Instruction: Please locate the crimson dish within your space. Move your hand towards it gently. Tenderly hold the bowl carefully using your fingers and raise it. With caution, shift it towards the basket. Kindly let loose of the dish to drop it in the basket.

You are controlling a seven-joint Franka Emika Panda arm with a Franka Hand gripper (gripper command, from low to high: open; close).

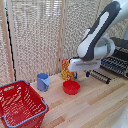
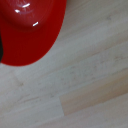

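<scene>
The crimson dish [image 1: 71,87] is a small round red bowl standing upright on the wooden table, near the middle of the exterior view. In the wrist view the bowl [image 2: 30,30] is seen close up, partly cut off by the frame edge. My gripper [image 1: 80,75] hangs just above and slightly behind the bowl, apart from it; its jaws are open. The red mesh basket [image 1: 20,104] with its blue-grey rim stands at the exterior view's lower left.
A blue cup [image 1: 43,82] stands between the basket and the bowl. A yellow and red patterned object [image 1: 65,70] stands behind the bowl. A dark rack [image 1: 116,65] sits at the exterior view's right. Slatted screens stand behind the table [image 1: 95,107].
</scene>
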